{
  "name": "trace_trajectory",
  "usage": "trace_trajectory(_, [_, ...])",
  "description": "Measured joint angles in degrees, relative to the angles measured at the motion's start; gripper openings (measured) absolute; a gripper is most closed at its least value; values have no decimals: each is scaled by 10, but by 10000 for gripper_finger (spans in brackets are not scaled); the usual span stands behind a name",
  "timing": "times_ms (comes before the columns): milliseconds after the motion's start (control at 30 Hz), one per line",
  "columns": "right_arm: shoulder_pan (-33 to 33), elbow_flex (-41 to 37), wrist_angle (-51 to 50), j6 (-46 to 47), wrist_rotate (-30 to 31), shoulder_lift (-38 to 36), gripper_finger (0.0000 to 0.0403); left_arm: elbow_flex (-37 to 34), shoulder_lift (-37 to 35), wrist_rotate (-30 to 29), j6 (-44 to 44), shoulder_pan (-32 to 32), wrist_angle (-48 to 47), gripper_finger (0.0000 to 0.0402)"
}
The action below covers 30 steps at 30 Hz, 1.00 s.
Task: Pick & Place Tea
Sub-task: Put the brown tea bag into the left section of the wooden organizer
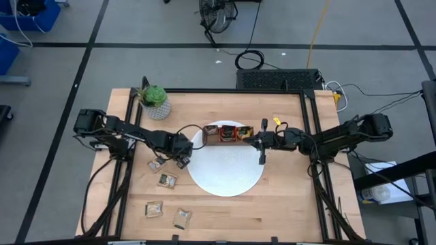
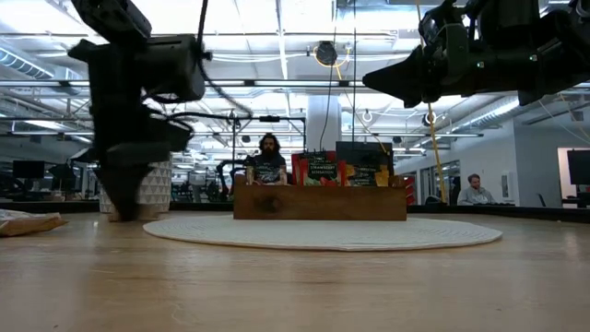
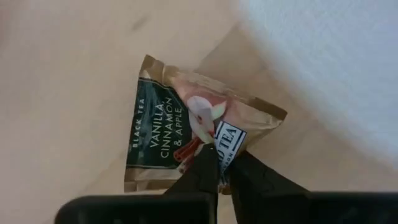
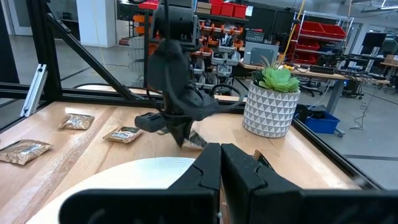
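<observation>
A tea sachet (image 3: 180,134) with a dark green and beige label lies on the wooden table beside the white plate (image 1: 225,173); my left gripper (image 3: 222,177) points down and is shut on it. Four more sachets (image 1: 167,180) (image 1: 154,209) (image 1: 182,218) lie flat nearer the table's near left. The brown wooden tray (image 1: 228,133) stands on the plate's far part, and several sachets (image 2: 323,171) stand upright in it. My right gripper (image 4: 221,163) hangs shut and level above the plate's right part, holding nothing. My left gripper pinches the sachet's edge (image 3: 231,144) between its two fingers, beside the white printed patch and close to one corner. The fingers come from above, pointing down. The rest of the sachet spreads out on the wood in front of the fingers; whether it is lifted does not show.
A potted green plant (image 1: 155,101) in a white patterned pot stands at the far left of the table. Black frame rails (image 1: 310,136) run along the table's sides. Bare wood lies at the table's near right. People sit in the room beyond the table.
</observation>
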Motion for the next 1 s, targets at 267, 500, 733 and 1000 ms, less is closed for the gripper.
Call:
trace_trajectory(267, [0,0,0,0,0,0,0,160,2,-224,65,-49,-242,19])
trace_trajectory(500, [0,0,-3,-1,0,0,0,269,32,-438,334,-86,-137,18])
trace_trajectory(733, [0,0,-14,-1,0,0,0,269,107,-499,489,-73,5,18])
trace_trajectory(1000, [0,0,-14,-2,0,0,0,269,186,-502,497,-49,93,19])
